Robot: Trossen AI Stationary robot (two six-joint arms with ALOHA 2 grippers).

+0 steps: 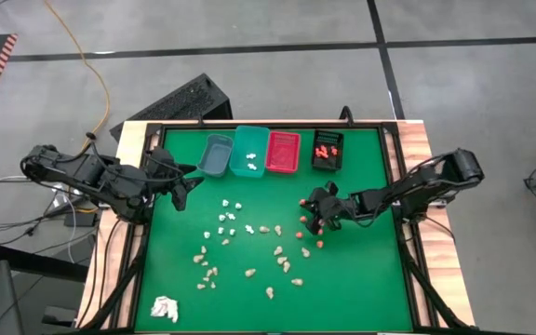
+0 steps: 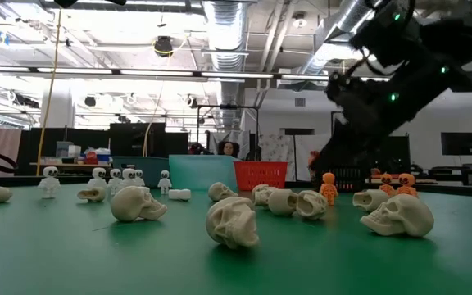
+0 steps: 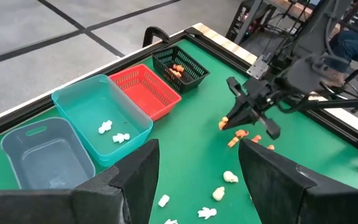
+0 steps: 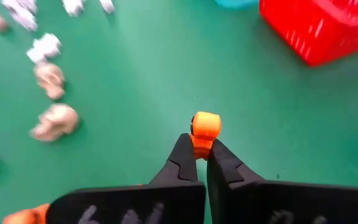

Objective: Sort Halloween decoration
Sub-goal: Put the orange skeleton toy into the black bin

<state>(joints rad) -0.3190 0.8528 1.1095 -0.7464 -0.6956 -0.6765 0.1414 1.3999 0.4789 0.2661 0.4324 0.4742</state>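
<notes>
Tiny Halloween decoration pieces lie scattered on the green mat: beige skulls (image 1: 249, 273), white skeleton figures (image 1: 228, 219) and orange figures (image 1: 307, 237). Two white figures (image 3: 114, 132) lie in the teal bin (image 1: 249, 149), and orange ones (image 3: 178, 70) in the black basket (image 1: 327, 149). Right of the mat's middle, my right gripper (image 1: 307, 207) is shut on one orange figure (image 4: 204, 127). My left gripper (image 3: 197, 155) hangs open above the mat's left side, near the grey bin (image 1: 217, 154), with nothing between its fingers. My right gripper pinches the orange figure's body (image 4: 200, 144) between its two fingertips, just below the round head (image 4: 206, 123), which sticks out past them. The fingers slant downward from the table's right side. Whether the figure is clear of the mat cannot be told.
Grey, teal, red (image 1: 283, 151) and black bins stand in a row along the far edge. A white papery wad (image 1: 164, 309) lies at the near left corner. Black rails border the mat. Skulls (image 2: 232, 221) cover the near middle; the mat's right part is bare.
</notes>
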